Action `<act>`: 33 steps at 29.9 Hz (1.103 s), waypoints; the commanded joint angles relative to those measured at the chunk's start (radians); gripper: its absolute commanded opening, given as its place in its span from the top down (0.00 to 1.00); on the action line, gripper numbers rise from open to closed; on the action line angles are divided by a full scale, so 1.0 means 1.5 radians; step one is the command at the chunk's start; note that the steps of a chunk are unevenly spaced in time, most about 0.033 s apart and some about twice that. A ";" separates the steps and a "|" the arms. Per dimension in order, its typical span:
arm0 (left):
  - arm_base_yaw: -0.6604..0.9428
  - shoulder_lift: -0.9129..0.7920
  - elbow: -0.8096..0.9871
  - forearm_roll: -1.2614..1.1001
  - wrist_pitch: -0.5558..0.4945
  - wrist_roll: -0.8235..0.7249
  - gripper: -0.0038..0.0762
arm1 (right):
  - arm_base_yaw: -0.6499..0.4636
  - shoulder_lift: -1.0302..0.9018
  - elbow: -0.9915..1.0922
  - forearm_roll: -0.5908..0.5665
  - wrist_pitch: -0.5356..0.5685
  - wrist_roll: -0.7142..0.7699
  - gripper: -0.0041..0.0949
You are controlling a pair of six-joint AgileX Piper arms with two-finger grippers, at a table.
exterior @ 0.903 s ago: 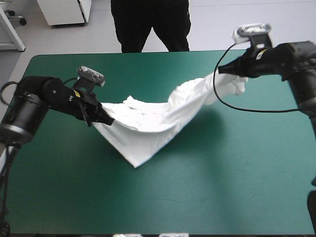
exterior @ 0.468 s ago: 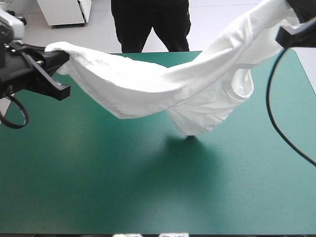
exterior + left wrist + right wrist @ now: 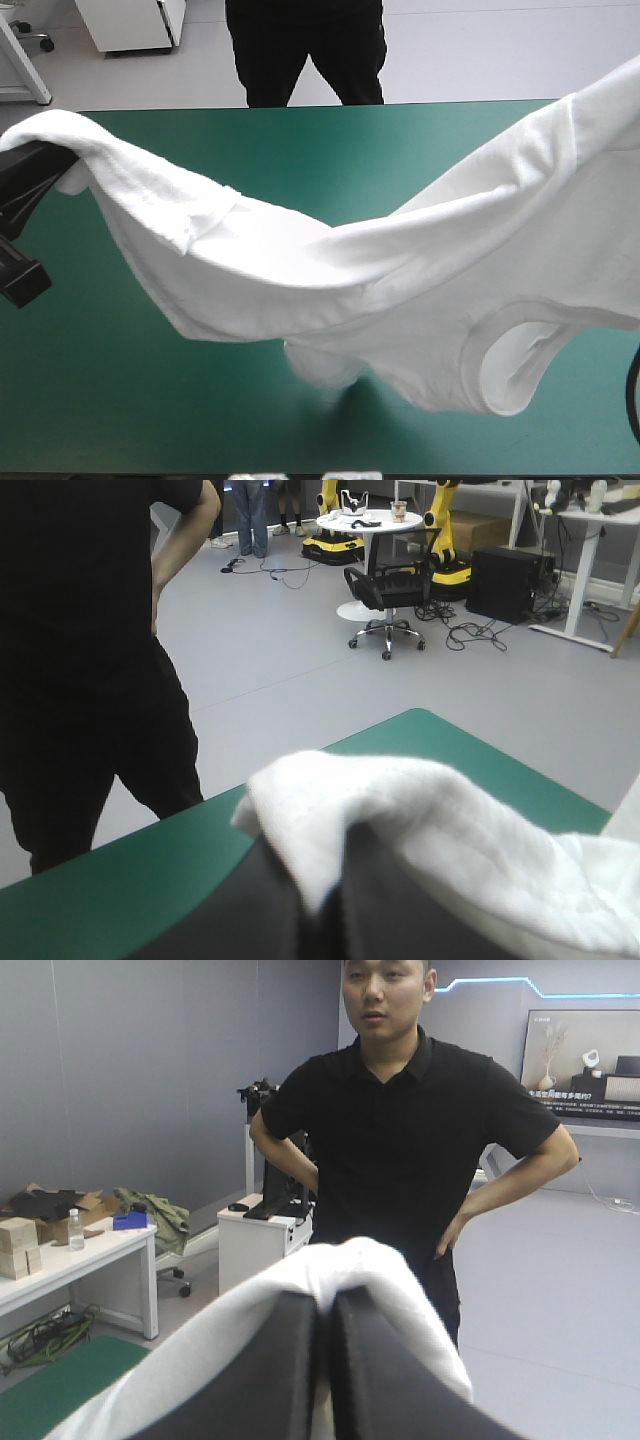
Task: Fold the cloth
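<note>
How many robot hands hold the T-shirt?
2. The left hand is shut on one end of the T-shirt, the right hand on the other, outside the high view.

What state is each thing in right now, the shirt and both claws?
T-shirt: lifted, unfolded, sagging between both claws; lowest fold close over the table, contact unclear.
Left claw: shut on the T-shirt, raised at the table's left side.
Right claw: shut on the T-shirt, raised.
</note>
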 commanded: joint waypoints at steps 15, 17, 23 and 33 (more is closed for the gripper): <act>0.000 0.088 0.364 0.122 -0.086 -0.076 0.96 | -0.001 0.157 0.271 0.002 -0.080 -0.024 0.98; 0.000 0.133 0.401 0.129 -0.115 -0.076 0.96 | -0.001 0.219 0.272 0.001 -0.091 -0.028 0.98; 0.000 0.295 0.415 0.165 -0.220 -0.059 0.96 | -0.001 0.392 0.256 0.017 -0.114 -0.058 0.98; 0.001 0.465 0.415 0.196 -0.298 -0.059 0.96 | -0.001 0.610 0.157 0.029 -0.071 -0.076 0.94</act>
